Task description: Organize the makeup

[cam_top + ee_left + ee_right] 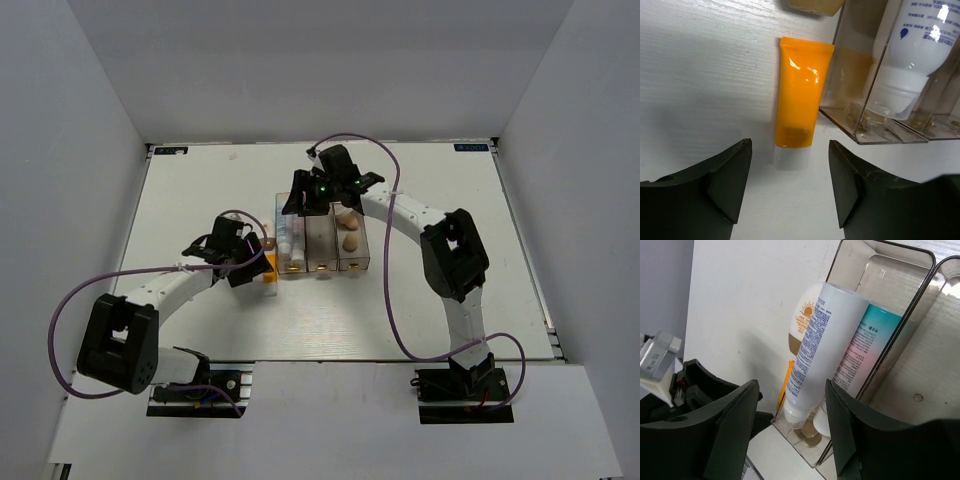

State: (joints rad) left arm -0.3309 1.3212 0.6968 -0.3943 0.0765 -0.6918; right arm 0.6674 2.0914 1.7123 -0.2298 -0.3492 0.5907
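The orange tube [802, 95] lies flat on the desk [200, 200], just beside the left wall of the clear box [880, 135], with its pale cap [792, 156] pointing toward the left tool [790, 145]. That tool hangs low over the cap end with its jaws wide, one on each side of the tube and neither touching it; it holds nothing. In the box's left compartment a white tube [820, 345] with blue print rests against a gradient tube [865, 347], both cap-down as the right wrist sees them. The right tool [792, 385] hovers over that compartment, jaws wide, with a gap on each side of the white tube; it grips nothing. Peach sponges [350, 241] sit in the right compartment.
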